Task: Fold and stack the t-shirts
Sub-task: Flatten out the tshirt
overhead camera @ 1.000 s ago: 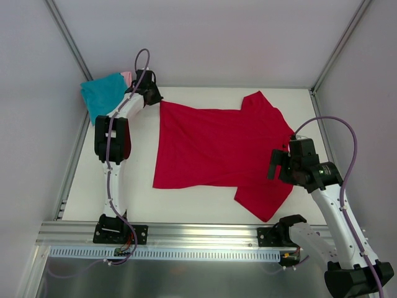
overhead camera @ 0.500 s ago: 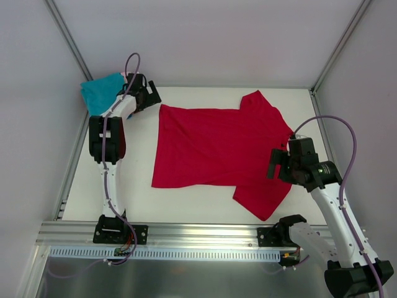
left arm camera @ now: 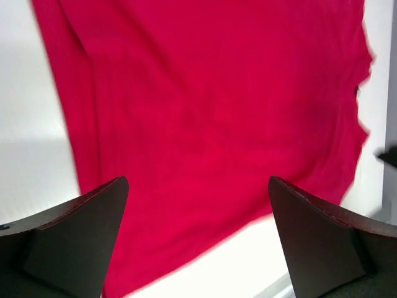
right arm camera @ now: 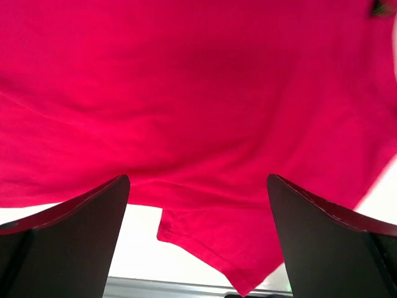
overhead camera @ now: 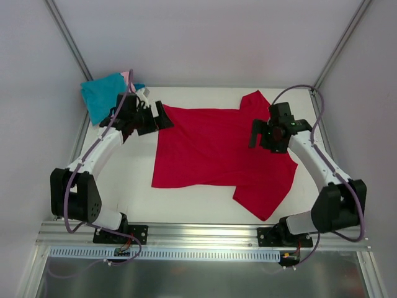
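A large red t-shirt [overhead camera: 217,149] lies spread flat in the middle of the white table, its sleeves at the right. My left gripper [overhead camera: 162,118] hovers open over the shirt's far left corner. In the left wrist view the red t-shirt [left arm camera: 205,124] fills the frame between the open fingers [left arm camera: 74,236]. My right gripper [overhead camera: 257,133] hangs open above the shirt near its far sleeve. The right wrist view looks down on red t-shirt [right arm camera: 198,93] cloth and the near sleeve. A teal t-shirt [overhead camera: 102,96] lies folded at the far left corner, with pink [overhead camera: 127,76] and blue [overhead camera: 139,87] cloth peeking from behind it.
Bare white table [overhead camera: 133,180] shows left of the red shirt and along the front. A metal rail [overhead camera: 198,233] runs along the near edge by the arm bases. White walls and slanted frame posts close in the back and sides.
The left gripper has opened and its arm has swung down and right, to the shirt's far left corner. The right arm has reached from the near sleeve up toward the far sleeve.
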Motion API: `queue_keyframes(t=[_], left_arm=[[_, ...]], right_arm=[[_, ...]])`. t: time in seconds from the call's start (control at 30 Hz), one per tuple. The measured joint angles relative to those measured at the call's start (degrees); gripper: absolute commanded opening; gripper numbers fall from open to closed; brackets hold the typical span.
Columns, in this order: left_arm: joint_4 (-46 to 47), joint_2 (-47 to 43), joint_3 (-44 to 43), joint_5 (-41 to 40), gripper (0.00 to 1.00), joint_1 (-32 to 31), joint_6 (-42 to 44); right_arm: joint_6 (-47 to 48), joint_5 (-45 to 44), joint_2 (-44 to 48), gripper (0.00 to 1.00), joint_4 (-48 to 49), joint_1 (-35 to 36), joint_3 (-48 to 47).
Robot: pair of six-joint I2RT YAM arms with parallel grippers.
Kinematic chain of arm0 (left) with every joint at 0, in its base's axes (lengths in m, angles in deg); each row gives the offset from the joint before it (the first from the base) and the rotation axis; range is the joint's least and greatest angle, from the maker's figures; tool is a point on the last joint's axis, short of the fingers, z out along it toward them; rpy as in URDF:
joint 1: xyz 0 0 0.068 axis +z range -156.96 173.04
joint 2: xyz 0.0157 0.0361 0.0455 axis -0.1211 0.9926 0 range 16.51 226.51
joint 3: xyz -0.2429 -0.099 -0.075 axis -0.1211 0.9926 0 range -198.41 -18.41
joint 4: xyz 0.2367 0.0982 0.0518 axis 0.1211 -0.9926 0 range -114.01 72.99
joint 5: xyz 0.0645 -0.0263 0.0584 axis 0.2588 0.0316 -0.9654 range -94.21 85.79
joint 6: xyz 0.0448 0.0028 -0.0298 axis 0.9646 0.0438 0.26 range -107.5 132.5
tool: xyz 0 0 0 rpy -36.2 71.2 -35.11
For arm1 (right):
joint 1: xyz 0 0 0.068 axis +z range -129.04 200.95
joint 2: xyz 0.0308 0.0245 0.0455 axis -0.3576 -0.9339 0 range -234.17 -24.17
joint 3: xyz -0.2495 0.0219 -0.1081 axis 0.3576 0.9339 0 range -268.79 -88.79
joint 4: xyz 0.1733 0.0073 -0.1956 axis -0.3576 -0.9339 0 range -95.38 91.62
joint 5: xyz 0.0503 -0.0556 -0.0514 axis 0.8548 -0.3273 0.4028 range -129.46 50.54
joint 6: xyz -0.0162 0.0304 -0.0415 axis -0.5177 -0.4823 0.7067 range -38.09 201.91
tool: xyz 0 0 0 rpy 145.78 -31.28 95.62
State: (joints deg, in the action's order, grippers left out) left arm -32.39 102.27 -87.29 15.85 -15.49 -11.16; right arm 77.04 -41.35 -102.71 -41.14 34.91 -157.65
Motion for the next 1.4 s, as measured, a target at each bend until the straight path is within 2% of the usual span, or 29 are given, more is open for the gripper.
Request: queue_keyframes(t=[0.17, 0.33, 0.43, 0.87, 1.13, 1.4], left_arm=[[0.6, -2.8, 11.9, 4.4, 0.99, -1.9, -2.8], [2.6, 1.4, 12.5, 5.4, 0.99, -2.0, -5.8], [5.1, 3.3, 12.3, 5.5, 0.99, -2.3, -7.8], [13.3, 11.7, 12.3, 4.7, 0.99, -10.0, -13.6], [10.6, 14.5, 12.0, -1.0, 0.99, -13.1, -13.6], [8.1, 12.6, 13.0, -6.5, 0.99, -13.3, -13.2]], right_arm=[[-0.9, 6.6, -11.3, 0.99, 3.9, -0.1, 2.8], [-1.7, 11.6, -25.9, 1.0, 5.2, -0.4, -5.0], [-1.7, 13.3, -30.7, 1.0, 6.4, -0.8, -8.8], [-1.9, 16.2, -27.5, 1.0, 10.5, -4.1, -1.4], [-1.9, 17.4, -25.4, 1.0, 11.9, -5.9, 1.7], [-1.9, 17.8, -22.6, 0.99, 13.1, -6.7, 5.2]])
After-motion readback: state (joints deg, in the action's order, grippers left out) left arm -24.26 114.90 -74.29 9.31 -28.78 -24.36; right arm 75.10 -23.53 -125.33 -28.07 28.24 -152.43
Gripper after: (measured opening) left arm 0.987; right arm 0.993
